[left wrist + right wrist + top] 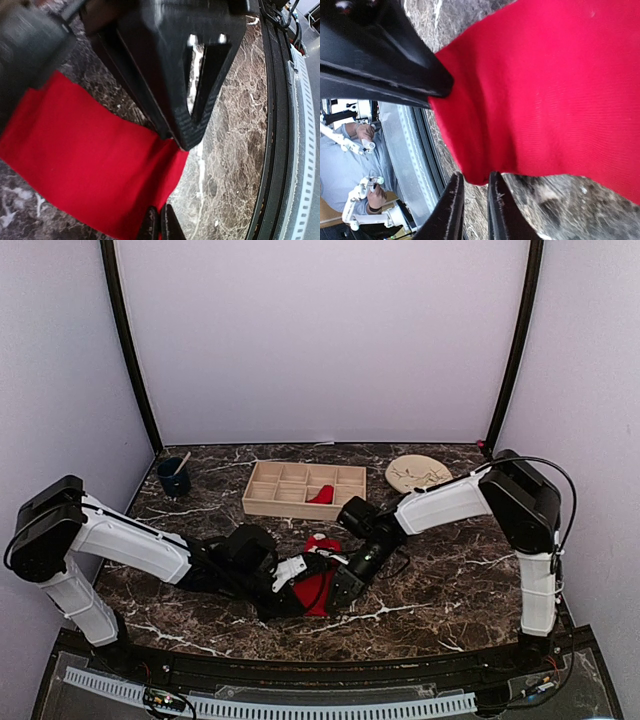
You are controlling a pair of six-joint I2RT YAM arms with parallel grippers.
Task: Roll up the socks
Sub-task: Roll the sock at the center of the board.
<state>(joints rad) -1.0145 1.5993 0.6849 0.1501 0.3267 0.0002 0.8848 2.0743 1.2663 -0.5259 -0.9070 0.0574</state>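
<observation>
Left pincer (160, 226): tips pressed together at the near edge of the red sock (90, 150); whether any fabric is caught I cannot tell
Right pincer (472, 212): parted by a narrow slit, holding nothing, the sock's corner just off its tips
Sock position: flat on the desk (450, 580), between the two pincers
Second sock (322, 495): well beyond both pincers, in a compartment of the wooden tray (262, 502)
Step in hand: likely starting the roll from this corner
Doing it well: catch both layers, keep one end pinned, turn tight and even so the soft knit does not slacken
Surface: dark, glossy marble pattern, probably slippery under fabric
Room: plain lilac walls (320, 330) on three sides
</observation>
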